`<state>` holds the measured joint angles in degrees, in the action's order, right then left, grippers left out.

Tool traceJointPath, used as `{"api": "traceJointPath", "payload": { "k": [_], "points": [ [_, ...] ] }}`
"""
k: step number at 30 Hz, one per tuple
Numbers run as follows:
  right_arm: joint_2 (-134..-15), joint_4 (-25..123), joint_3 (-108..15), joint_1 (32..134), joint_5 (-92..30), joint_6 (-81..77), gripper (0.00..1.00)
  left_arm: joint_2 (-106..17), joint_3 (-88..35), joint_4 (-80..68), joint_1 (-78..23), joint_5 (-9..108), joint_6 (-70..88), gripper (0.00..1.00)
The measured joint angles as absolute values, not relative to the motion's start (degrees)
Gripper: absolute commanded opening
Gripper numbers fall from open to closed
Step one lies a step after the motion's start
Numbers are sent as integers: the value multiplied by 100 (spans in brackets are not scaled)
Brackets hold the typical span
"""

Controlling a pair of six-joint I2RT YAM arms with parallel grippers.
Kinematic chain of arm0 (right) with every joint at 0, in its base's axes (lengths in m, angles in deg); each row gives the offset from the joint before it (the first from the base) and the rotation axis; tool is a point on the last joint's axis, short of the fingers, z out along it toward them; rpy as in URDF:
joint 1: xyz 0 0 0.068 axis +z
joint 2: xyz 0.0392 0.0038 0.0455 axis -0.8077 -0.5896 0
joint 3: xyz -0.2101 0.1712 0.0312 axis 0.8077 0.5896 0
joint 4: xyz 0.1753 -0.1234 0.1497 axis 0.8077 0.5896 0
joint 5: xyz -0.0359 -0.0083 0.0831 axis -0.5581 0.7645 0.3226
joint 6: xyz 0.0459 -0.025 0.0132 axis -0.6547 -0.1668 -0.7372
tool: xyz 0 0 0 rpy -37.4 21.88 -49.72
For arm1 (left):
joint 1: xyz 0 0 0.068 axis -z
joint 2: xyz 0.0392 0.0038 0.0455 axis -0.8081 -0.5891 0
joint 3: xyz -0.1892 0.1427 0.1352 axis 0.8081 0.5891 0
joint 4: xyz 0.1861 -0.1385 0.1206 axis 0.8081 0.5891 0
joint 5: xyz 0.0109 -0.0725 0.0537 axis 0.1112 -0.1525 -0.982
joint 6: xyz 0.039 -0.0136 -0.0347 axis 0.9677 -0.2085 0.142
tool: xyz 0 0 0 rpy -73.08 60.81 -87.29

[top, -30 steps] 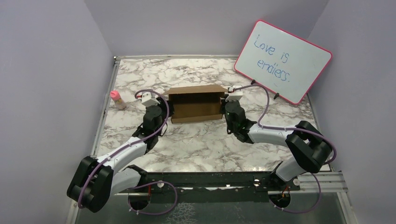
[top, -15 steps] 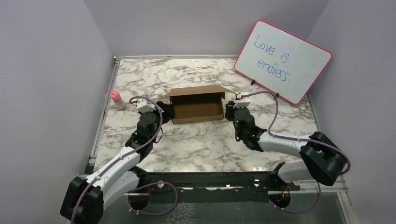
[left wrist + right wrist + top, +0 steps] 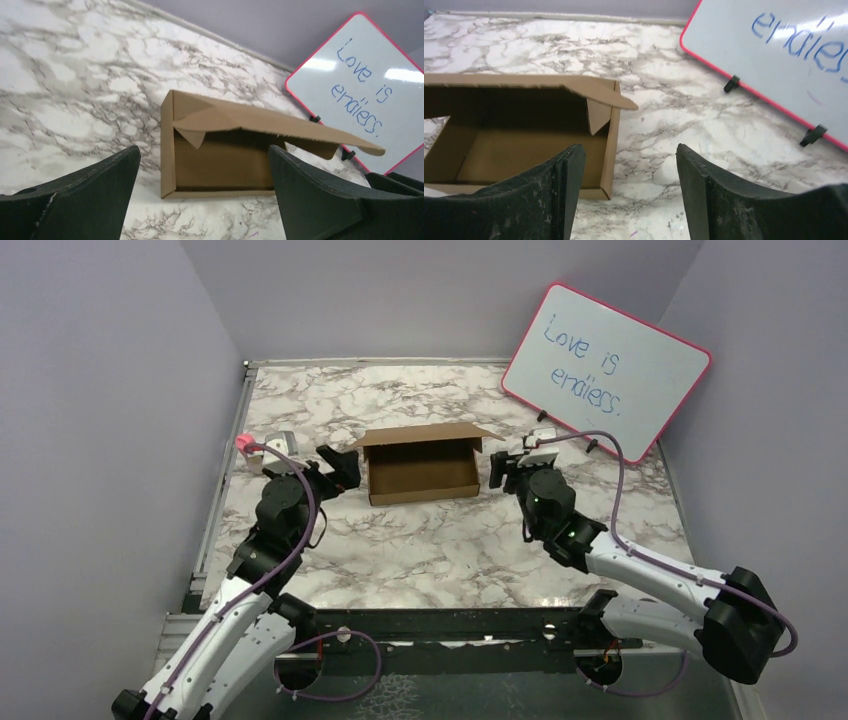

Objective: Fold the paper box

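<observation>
- Top external view: box point(image 3: 421, 468) sits on the marble surface point(image 3: 430, 540) between the two hands, touching neither; its lid point(image 3: 425, 433) hangs half-open over it.
- Left hand point(image 3: 338, 468): spread wide open, holding nothing; box lies just ahead of it.
- Right hand point(image 3: 505, 472): open, holding nothing; box lies ahead and left of it, whiteboard point(image 3: 605, 370) ahead and right.

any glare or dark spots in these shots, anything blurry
Left wrist: bright glare patches on the whiteboard, paper box interior shadowed under its flap. Right wrist: box interior dim, no blur. Top external: evenly lit, sharp, whiteboard writing legible.
</observation>
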<state>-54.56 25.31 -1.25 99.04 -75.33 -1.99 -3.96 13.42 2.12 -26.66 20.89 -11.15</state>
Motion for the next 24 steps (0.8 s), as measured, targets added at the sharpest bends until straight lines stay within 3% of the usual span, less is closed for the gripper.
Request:
{"api": "traceJointPath", "payload": {
  "k": [6, 15, 24],
  "points": [
    [-5360, 3126, -941, 9884, -7496, 304, 81, -752, 431, 379, -2666, 1908, -507, 98],
    [-5932, 4070, -2447, 9565, -7046, 680, 86, -2577, -1215, 822, -2692, 1960, 474, 96],
    [-7097, 4918, -3671, 8822, -5916, 645, 86, -3696, -1814, 1036, -3639, 3060, 721, 86]
  ]
}}
